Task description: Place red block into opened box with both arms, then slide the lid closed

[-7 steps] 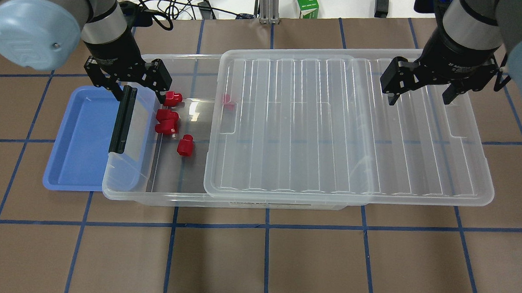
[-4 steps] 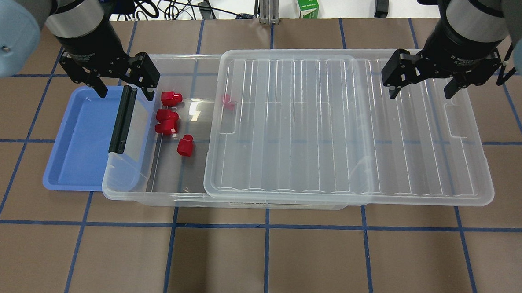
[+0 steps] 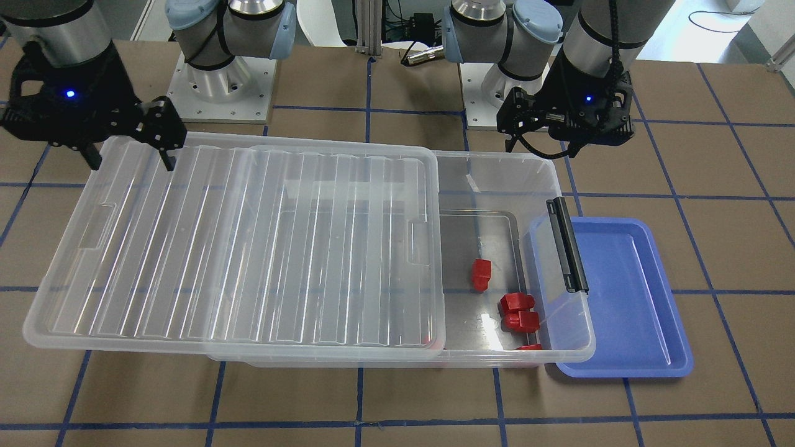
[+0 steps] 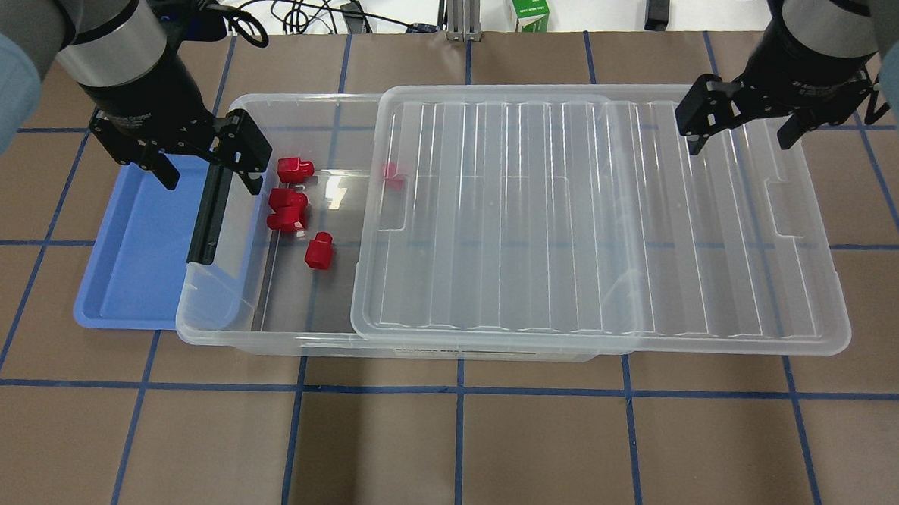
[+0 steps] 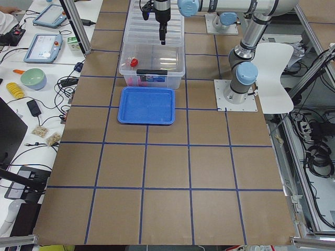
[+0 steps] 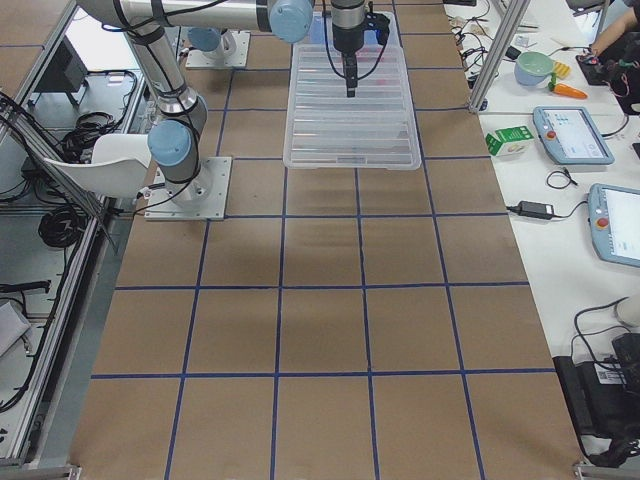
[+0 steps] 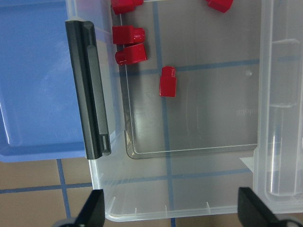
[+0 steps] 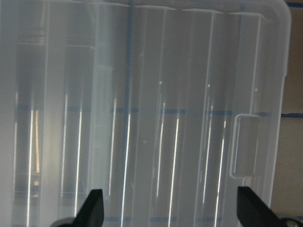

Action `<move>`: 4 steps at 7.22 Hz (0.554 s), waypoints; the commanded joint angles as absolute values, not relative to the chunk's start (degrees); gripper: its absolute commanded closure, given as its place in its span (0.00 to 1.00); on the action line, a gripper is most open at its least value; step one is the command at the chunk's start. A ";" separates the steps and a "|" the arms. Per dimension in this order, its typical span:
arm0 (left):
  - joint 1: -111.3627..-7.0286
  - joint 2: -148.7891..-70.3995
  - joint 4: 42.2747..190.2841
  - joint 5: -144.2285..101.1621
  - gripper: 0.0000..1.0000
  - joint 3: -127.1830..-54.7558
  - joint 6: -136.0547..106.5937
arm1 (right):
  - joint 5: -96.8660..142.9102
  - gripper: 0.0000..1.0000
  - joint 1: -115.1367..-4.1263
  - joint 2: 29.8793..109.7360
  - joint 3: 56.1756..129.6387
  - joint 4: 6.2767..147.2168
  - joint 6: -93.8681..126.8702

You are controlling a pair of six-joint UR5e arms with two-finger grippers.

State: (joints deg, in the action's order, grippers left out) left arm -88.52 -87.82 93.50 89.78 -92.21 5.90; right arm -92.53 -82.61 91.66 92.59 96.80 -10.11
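Several red blocks (image 4: 319, 250) lie on the floor of the clear box (image 4: 211, 325), at its uncovered end near the black bar (image 4: 212, 208). One more red block (image 4: 392, 172) shows through the lid (image 4: 573, 212), which covers most of the box and overhangs its other end. My left gripper (image 4: 208, 175) hangs open and empty above the black bar and the box's far corner. In the left wrist view the red blocks (image 7: 167, 81) lie beyond its spread fingertips (image 7: 94, 210). My right gripper (image 4: 743, 132) is open and empty over the lid's far right corner.
A shallow blue tray (image 4: 139, 246) sits partly under the box's bar end, with nothing in it. A green carton (image 4: 527, 9) and cables lie beyond the far table edge. Brown mat with blue tape lines spreads in front of the box.
My left gripper has drawn left from beside the rear red block to above the black bar. My right gripper has shifted right and toward the lid's far edge. Blocks and lid have not moved.
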 commanded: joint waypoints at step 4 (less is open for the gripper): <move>-86.93 -87.45 93.25 90.53 0.00 -93.43 6.68 | -92.81 0.00 -62.60 87.37 98.24 105.08 -33.81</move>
State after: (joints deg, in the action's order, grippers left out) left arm -87.31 -87.61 93.29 90.36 -93.44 6.69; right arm -92.90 -65.84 88.61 95.67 101.19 -29.09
